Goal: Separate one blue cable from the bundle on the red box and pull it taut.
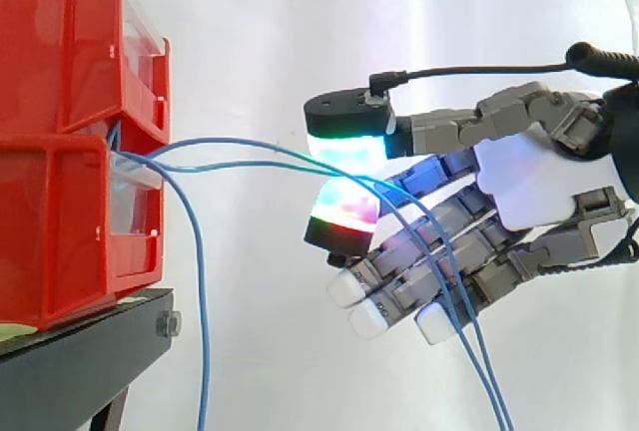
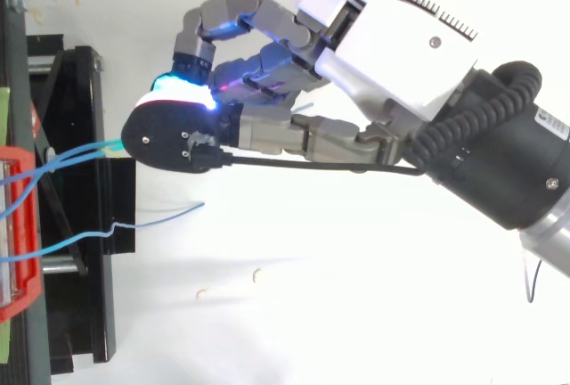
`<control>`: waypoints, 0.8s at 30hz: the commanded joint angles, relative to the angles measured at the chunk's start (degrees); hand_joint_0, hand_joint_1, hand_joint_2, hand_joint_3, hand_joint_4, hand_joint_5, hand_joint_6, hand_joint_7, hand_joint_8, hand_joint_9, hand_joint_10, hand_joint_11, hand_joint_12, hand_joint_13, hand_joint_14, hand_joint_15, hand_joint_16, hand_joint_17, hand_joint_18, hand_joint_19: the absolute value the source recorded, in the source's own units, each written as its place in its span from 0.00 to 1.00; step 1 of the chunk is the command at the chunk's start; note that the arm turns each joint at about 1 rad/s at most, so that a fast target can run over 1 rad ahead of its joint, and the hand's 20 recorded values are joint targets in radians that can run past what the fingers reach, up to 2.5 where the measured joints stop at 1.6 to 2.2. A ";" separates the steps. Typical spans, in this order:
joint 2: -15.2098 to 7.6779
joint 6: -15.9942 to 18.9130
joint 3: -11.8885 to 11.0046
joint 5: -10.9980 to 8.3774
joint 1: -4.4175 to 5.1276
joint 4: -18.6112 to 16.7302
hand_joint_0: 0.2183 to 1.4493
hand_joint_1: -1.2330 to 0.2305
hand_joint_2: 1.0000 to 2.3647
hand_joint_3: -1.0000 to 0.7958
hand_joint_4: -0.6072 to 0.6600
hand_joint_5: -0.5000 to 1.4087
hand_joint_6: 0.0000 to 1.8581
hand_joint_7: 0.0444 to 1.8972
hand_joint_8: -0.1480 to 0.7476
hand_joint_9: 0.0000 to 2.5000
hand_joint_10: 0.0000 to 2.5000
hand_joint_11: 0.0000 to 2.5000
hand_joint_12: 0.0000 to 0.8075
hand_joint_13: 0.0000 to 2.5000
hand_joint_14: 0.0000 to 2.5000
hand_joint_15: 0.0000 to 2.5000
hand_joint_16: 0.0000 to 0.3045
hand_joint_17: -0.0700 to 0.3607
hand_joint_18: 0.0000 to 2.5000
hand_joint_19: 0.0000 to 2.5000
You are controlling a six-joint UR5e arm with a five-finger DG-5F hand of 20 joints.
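Saw a thin blue cable (image 1: 240,140) coming out of the gap between two stacked red plastic boxes (image 1: 60,231). Saw it running sideways, nearly level, to the robot hand (image 1: 529,187), bowed up a little with some slack. Could not see its start inside the boxes, nor its far end, cut off at the bottom edge of the side view. Found a greenish-blue cable (image 1: 250,164) just under it, going the same way. Saw both pinched between two glowing pads (image 1: 344,142), one above and one below, with the other fingers (image 1: 367,323) stretched out loose underneath. Could not make out the exact pinching spot through the bright glow. From above, saw the black back of the top pad (image 2: 165,135) covering that spot. Past the pads, saw both cables sloping down across those fingers. Spotted one more blue cable (image 1: 203,301) hanging straight down beside the boxes. Saw the boxes sitting on a black metal stand (image 1: 90,351) before a white curtain (image 1: 250,32).
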State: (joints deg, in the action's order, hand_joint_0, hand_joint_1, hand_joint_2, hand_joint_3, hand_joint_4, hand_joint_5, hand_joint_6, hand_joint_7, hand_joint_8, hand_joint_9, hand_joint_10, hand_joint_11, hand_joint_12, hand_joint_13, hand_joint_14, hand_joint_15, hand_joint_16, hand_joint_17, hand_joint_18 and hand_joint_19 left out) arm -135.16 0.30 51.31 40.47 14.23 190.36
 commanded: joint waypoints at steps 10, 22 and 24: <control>0.07 7.87 0.02 2.60 0.80 6.96 0.30 0.39 0.01 0.40 0.67 0.21 0.38 0.55 0.58 0.42 0.01 0.21 0.46 0.35 0.00 0.16 0.14 0.39 0.38 0.21; -0.02 8.22 -0.07 2.51 0.89 7.31 0.30 0.35 0.01 0.41 0.66 0.20 0.40 0.52 0.58 0.41 0.00 0.21 0.47 0.35 0.00 0.15 0.15 0.40 0.39 0.20; -0.02 8.14 0.02 2.51 0.89 7.31 0.29 0.35 0.01 0.38 0.64 0.20 0.40 0.53 0.56 0.41 0.01 0.21 0.45 0.35 0.00 0.16 0.14 0.38 0.38 0.21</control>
State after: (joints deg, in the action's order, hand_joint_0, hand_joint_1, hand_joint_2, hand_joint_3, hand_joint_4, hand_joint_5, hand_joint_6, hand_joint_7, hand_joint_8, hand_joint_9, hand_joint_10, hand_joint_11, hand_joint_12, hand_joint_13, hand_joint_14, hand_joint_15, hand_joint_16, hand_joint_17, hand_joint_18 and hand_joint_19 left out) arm -135.11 8.46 51.28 42.98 15.11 197.64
